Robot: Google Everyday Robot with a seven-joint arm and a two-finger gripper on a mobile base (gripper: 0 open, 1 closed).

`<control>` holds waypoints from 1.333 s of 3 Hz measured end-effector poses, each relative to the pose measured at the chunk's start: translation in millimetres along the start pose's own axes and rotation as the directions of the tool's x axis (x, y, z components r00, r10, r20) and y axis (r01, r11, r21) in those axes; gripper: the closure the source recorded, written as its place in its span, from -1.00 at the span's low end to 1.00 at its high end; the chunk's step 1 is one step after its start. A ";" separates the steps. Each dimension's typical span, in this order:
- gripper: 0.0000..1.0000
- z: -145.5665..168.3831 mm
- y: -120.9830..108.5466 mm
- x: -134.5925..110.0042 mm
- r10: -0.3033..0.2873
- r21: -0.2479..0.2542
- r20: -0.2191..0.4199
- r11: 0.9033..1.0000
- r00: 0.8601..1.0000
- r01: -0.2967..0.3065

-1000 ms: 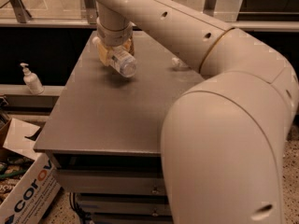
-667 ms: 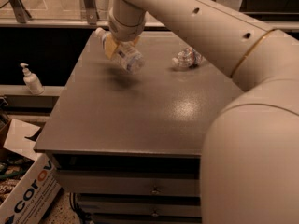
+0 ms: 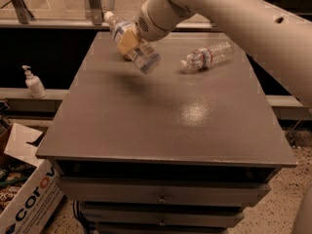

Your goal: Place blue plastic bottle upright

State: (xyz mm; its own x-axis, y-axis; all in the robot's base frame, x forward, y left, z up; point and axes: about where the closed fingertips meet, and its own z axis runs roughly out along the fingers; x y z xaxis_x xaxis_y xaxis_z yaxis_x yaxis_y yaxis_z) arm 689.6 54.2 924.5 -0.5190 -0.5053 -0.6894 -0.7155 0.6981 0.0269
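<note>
The blue plastic bottle (image 3: 131, 43) is clear with a white cap and a pale blue-and-white label. It hangs tilted above the far left part of the grey table (image 3: 165, 116), cap up and to the left, base down and to the right. My gripper (image 3: 128, 42) is shut on the bottle around its label, with a tan finger pad (image 3: 127, 41) across it. The white arm reaches in from the upper right. A small brown object sits half hidden behind the bottle.
A dented clear bottle with a red-banded label (image 3: 207, 56) lies on its side at the far right of the table. A white pump bottle (image 3: 34, 82) stands on a ledge to the left. A cardboard box (image 3: 27, 199) sits on the floor at lower left.
The arm has drawn back up and right, baring more of the table. The held bottle has tipped so its cap points up-left, and it hangs above the table.
</note>
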 end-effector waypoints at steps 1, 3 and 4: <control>1.00 -21.4 2.1 -1.0 -0.022 -0.088 0.149 0.996 0.989 0.035; 1.00 -16.7 5.4 0.8 0.003 -0.106 0.165 0.994 0.986 0.015; 1.00 -11.4 5.8 6.3 0.062 -0.158 0.231 0.987 0.971 -0.025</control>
State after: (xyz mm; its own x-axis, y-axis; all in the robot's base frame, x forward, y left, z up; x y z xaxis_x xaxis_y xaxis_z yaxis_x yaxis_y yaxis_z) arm 676.9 49.3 928.6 -0.4402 -0.3308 -0.8348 -0.7670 0.6218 0.1581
